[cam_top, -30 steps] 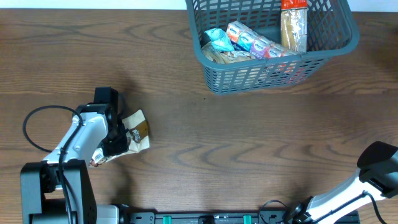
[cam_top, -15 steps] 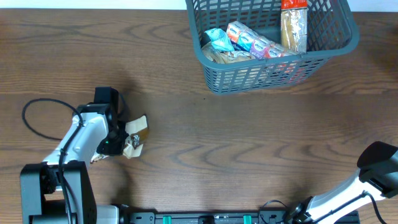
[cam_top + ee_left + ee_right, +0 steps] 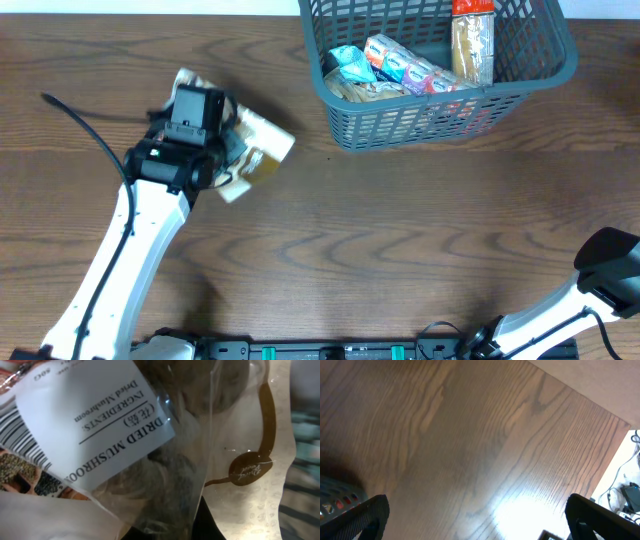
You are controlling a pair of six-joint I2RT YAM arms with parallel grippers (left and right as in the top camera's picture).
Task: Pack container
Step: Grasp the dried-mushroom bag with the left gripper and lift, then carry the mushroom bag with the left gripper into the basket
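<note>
The container [image 3: 440, 132], a grey-blue lattice basket, stands at the table's far edge right of centre and holds several snack packets [image 3: 400, 68]. My left gripper [image 3: 225, 158] hangs left of it, shut on a clear packet of dried mushrooms [image 3: 264, 148] that is lifted off the table. In the left wrist view the packet [image 3: 125, 435] fills the frame, its white label facing the camera, and only a dark finger [image 3: 202, 527] shows behind it. My right gripper [image 3: 477, 515] is open over bare wood with nothing between its fingers.
A tall biscuit packet [image 3: 473, 45] leans against the basket's back right side. The right arm [image 3: 600, 272] sits at the table's near right corner. A corner of the basket [image 3: 335, 497] shows at the left of the right wrist view.
The left gripper closed on the mushroom packet, lifted it off the table and carried it up and to the right, towards the basket. The right arm has not moved.
</note>
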